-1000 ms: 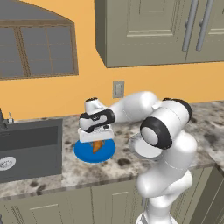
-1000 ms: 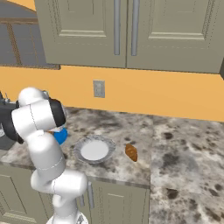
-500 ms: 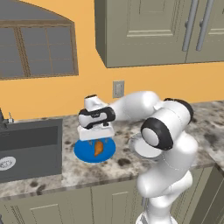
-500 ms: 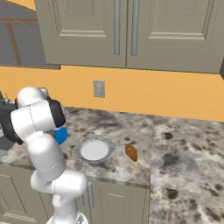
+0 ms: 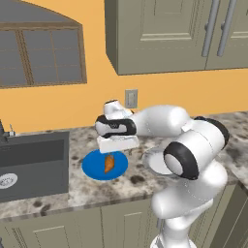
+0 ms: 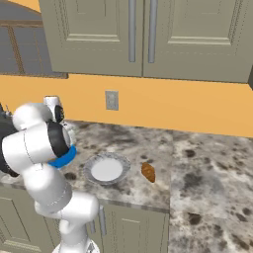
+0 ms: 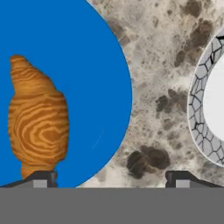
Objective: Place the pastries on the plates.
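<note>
speckled granite counter ran from the dark sink on the left to the right end. blue plate sat on it just right of the sink, white grey-rimmed plate near it to the right, not touching. gripper hung just above the blue plate, tips spread wide apart, holding nothing. one pastry lay on the blue plate, close to its middle. second pastry lay on bare counter just right of the white plate.
</note>
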